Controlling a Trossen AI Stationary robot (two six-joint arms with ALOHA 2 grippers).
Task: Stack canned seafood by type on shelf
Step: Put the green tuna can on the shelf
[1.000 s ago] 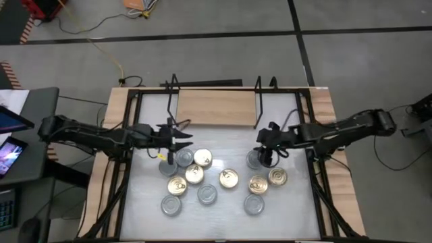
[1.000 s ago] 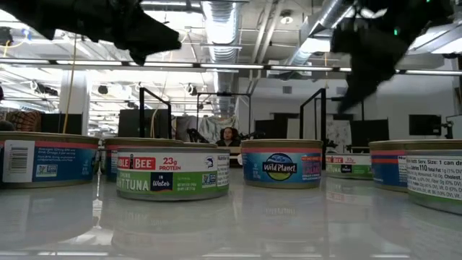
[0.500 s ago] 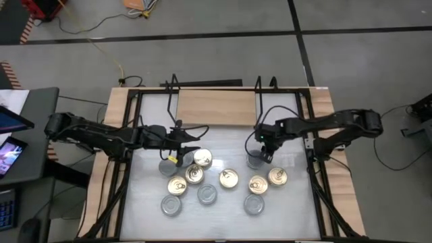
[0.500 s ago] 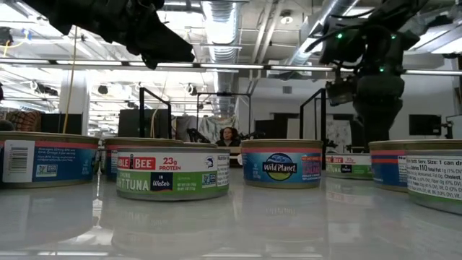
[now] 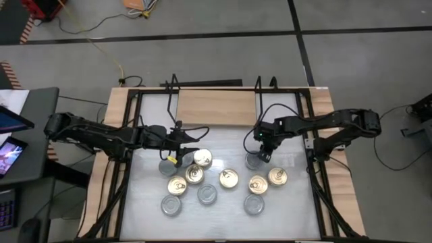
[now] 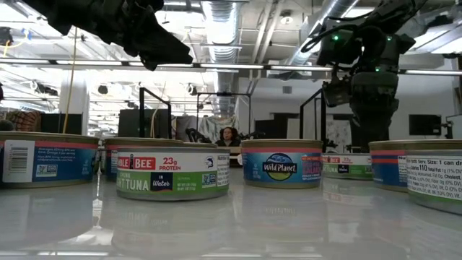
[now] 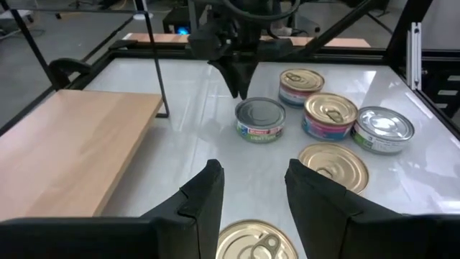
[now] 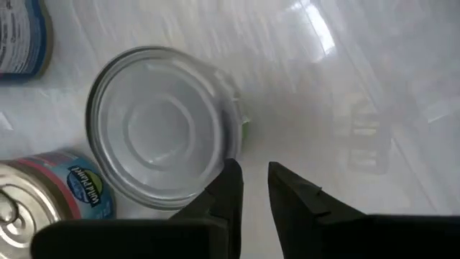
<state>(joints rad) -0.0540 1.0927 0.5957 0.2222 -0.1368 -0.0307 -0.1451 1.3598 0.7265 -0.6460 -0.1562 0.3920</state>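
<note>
Several flat round tins of canned seafood, gold-topped (image 5: 229,178) and silver-grey (image 5: 207,194), lie flat on the white tabletop. The shelf (image 5: 214,106), a light-wood board between black wire frames, stands at the far side with nothing on it. My right gripper (image 8: 249,188) points steeply down, its fingers a narrow gap apart. It stands at the rim of a silver-grey tin (image 8: 162,126) (image 5: 254,160) that lies nearest the shelf. My left gripper (image 7: 253,194) hangs open above the table's left half, over a gold-topped tin (image 7: 253,243), with nothing between its fingers. My right gripper comes from above, and one finger (image 8: 228,185) stands at the silver-grey tin's rim (image 8: 231,147). Only bare tabletop shows in the gap between the fingers. I cannot tell whether that finger touches the rim. The tin lies flat on the table.
Two gold-topped tins (image 5: 258,183) (image 5: 277,177) and a silver one (image 5: 253,205) lie just nearer than the right gripper. Black frame bars (image 5: 307,135) run along both table sides. Bare tabletop (image 5: 223,140) lies between the tins and the shelf.
My right gripper has come down toward the silver-grey tin nearest the shelf and tipped from slanting to pointing steeply down, and is still moving slowly. My left gripper has moved a little toward the table's right, over the gold-topped tins. No tin has moved.
</note>
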